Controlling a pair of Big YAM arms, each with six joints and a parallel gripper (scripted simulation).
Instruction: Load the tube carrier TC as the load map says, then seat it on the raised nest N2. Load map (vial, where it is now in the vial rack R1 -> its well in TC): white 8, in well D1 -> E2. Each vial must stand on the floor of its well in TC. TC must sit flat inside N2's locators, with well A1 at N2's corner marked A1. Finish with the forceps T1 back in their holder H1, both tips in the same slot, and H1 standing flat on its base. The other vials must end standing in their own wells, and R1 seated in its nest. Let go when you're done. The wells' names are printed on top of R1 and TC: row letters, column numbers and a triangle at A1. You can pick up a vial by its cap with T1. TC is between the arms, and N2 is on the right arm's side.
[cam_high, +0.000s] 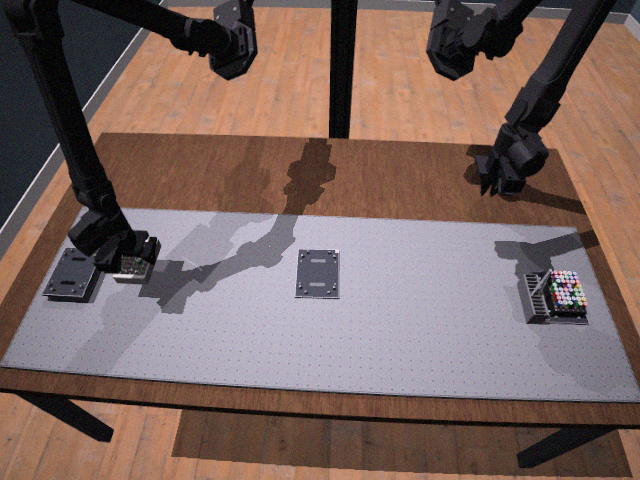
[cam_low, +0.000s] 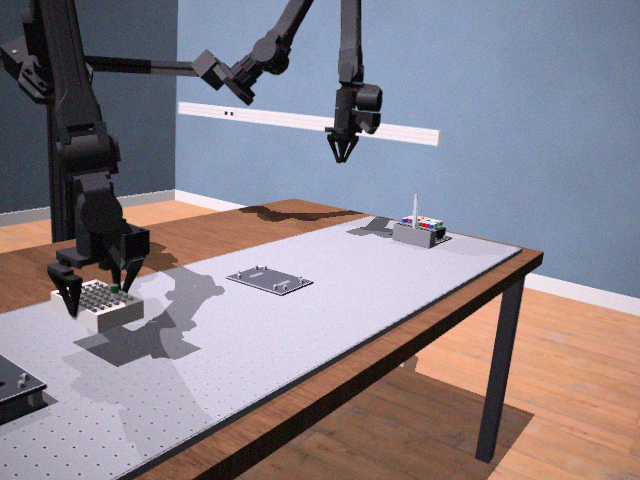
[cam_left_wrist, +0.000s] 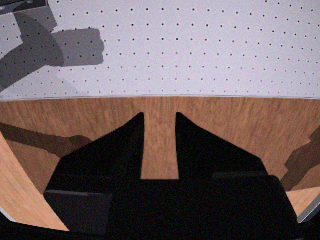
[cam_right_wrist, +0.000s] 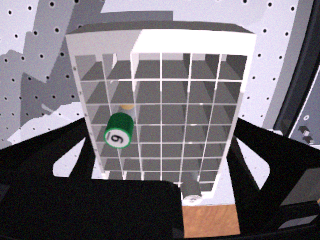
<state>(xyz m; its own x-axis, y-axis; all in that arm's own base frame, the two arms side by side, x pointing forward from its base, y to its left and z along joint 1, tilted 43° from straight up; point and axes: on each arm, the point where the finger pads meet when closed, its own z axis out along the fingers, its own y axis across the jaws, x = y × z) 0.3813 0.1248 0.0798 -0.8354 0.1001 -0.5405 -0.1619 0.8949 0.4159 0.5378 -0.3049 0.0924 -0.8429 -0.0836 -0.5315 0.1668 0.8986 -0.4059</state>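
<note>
My right gripper (cam_high: 128, 253) (cam_low: 99, 302) (cam_right_wrist: 161, 120) is shut on the tube carrier TC (cam_high: 129, 277) (cam_low: 119, 316) (cam_right_wrist: 195, 42), a white grid box, and holds it above the board beside the raised nest N2 (cam_high: 72, 273) (cam_low: 14, 379) (cam_right_wrist: 311, 112). A green-capped vial (cam_low: 114, 288) (cam_right_wrist: 118, 132) and a pale-capped vial (cam_right_wrist: 192, 198) stand in TC; the pale cap's number is unreadable. My left gripper (cam_high: 492, 192) (cam_low: 340, 161) (cam_left_wrist: 159, 120) is slightly open and empty. Forceps T1 (cam_high: 541, 284) (cam_low: 415, 210) stand in holder H1 (cam_high: 532, 305) (cam_low: 412, 235); the slot is unclear.
Rack R1 (cam_high: 567, 311) (cam_low: 440, 232) stands right beside H1, full of coloured caps. A low dark nest (cam_high: 317, 272) (cam_low: 269, 280) with small locators lies mid-board with nothing on it. The left gripper hangs high over the table's back edge.
</note>
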